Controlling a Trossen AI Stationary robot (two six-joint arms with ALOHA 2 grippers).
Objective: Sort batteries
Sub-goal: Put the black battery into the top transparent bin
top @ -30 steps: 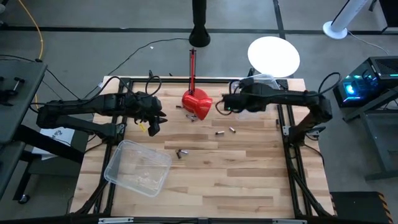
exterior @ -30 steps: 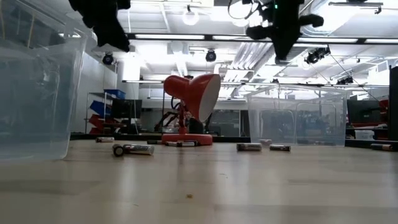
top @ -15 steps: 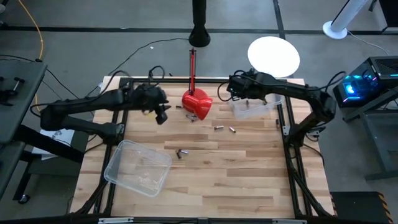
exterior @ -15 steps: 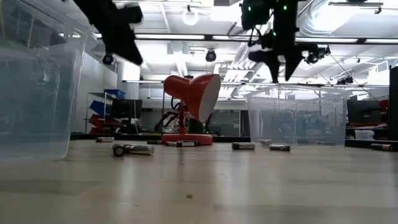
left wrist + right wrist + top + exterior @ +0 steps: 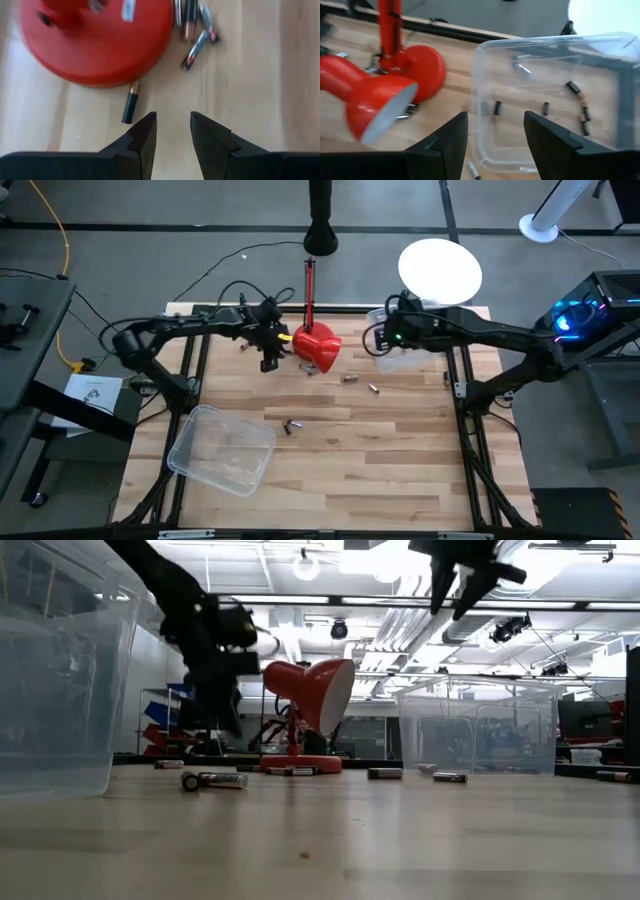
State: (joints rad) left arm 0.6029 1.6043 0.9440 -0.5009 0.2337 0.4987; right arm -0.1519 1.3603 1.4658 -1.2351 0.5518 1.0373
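Left gripper (image 5: 171, 131): fingers slightly apart, empty, above small dark cylindrical battery (image 5: 129, 103) half-tucked beside red lamp base (image 5: 97, 42). Right gripper (image 5: 495, 131): half open, empty.

the left gripper (image 5: 270, 363) hangs low over the table's far side, fingers (image 5: 142, 137) slightly apart, while the right gripper (image 5: 385, 340) is raised at the far right, fingers (image 5: 445, 142) about half open.

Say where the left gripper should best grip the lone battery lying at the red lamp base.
Probably across the middle of the battery, coming straight down. It lies flat on the table, one end at the lamp base, so its long sides look free. The open left gripper would likely turn to straddle it.
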